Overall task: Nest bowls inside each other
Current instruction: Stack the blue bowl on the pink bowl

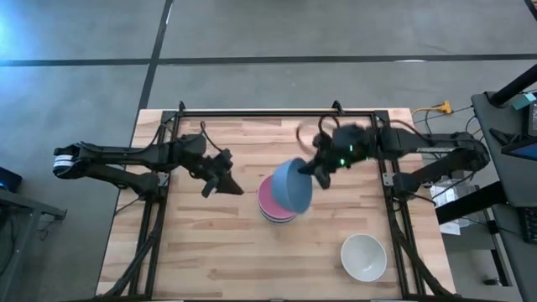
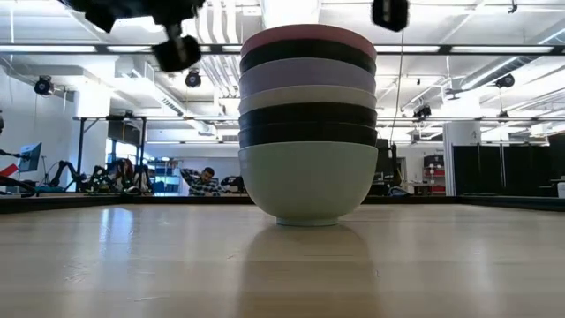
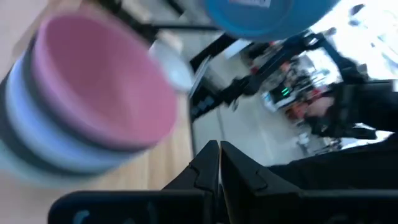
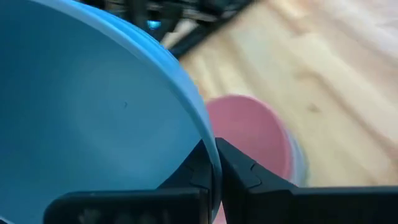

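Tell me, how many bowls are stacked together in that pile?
7 show in the low view: mint green bowl at the bottom, then black, black, white, lavender, black, pink on top. Others nested deeper may be hidden.

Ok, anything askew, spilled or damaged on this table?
Nothing spilled or damaged. The blue bowl hangs tilted over the pink-topped stack, but only because the right gripper is shut on its rim. One white bowl sits apart, still unnested. The left gripper waits shut beside the stack.
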